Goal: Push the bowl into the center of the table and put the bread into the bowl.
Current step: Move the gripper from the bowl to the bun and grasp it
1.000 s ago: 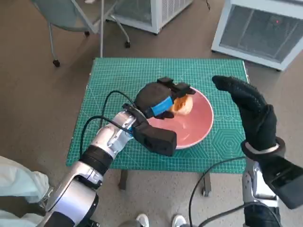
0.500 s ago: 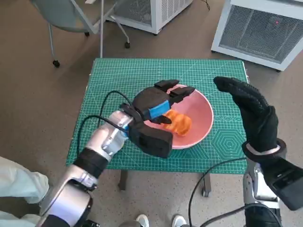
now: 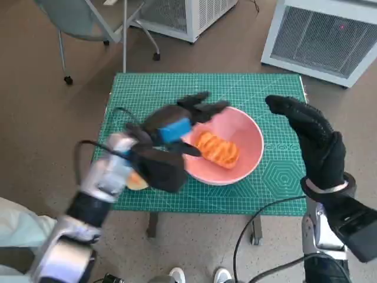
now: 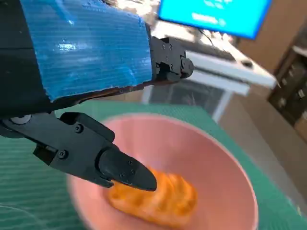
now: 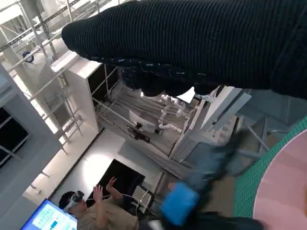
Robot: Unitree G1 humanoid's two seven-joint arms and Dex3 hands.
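The pink bowl (image 3: 241, 147) stands near the middle of the green mat, a little to the right. An orange ridged bread (image 3: 217, 148) lies inside it; the left wrist view shows the bread (image 4: 158, 201) on the bowl's floor (image 4: 211, 167). My left hand (image 3: 177, 121), black with blue tape, hovers over the bowl's left rim with fingers spread and empty. In its own view its fingers (image 4: 120, 165) hang just above the bread, apart from it. My right hand (image 3: 312, 144) in the knitted glove is raised, held flat, right of the bowl, holding nothing.
The green cutting mat (image 3: 147, 94) covers the small table. A chair on castors (image 3: 94, 23) stands behind at the left, white cabinets (image 3: 330, 35) behind at the right. A small tan object (image 3: 136, 181) lies on the mat under my left forearm. A person (image 5: 96, 211) sits in the right wrist view.
My left hand has let go of the bread, which now lies in the bowl, and has drawn back to the left. The right hand has stayed in place.
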